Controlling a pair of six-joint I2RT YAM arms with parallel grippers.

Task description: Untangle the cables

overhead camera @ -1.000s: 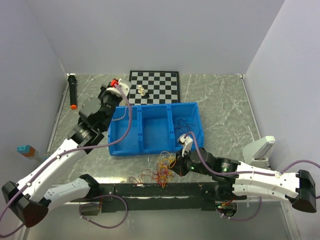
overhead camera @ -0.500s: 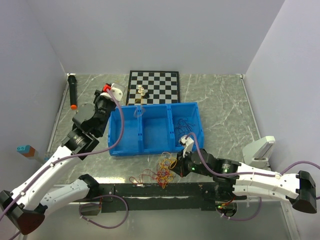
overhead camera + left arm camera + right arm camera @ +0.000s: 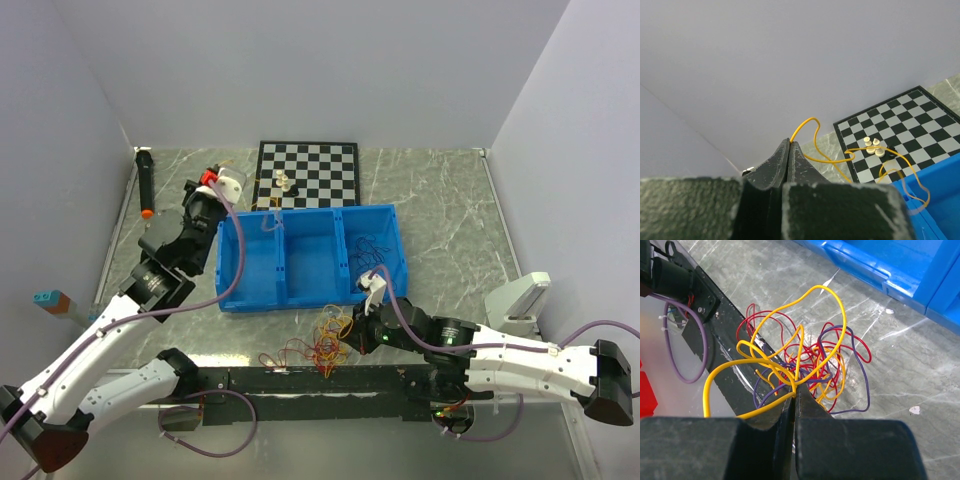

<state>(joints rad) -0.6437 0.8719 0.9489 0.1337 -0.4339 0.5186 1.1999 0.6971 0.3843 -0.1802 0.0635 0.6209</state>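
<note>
A: Left gripper [image 3: 790,144] swung left off the blue bin [image 3: 300,296], clamped on one yellow wire [image 3: 815,122]. The wire's tail trails over the left compartment [image 3: 250,268].
B: Right gripper [image 3: 794,396] is pinched on a yellow strand [image 3: 740,365] of the cable bunch [image 3: 812,367], on the table [image 3: 440,220] before the bin. Mostly tangled.

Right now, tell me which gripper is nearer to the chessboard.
Left. The left gripper hangs just left of the chessboard, pinching a yellow wire; the right gripper is across the blue bin from it, shut on the cable tangle.
</note>
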